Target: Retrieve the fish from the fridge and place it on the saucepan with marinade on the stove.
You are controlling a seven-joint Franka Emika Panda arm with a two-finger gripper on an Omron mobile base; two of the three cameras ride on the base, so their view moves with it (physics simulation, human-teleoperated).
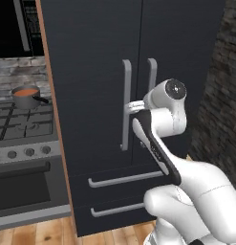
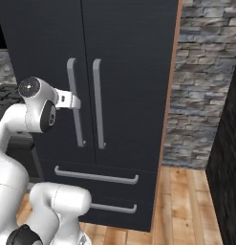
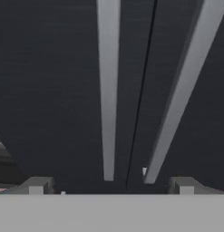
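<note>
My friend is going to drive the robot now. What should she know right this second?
Gripper: open, holding nothing, fingers up close to the left door handle of the fridge.
Fridge: both doors shut, so the fish inside can't be seen.
Saucepan with orange-red marinade: on the stove, at the back.
Done: arm is at the fridge.
Left: grab the handle, open the door, take the fish, put it in the saucepan.
</note>
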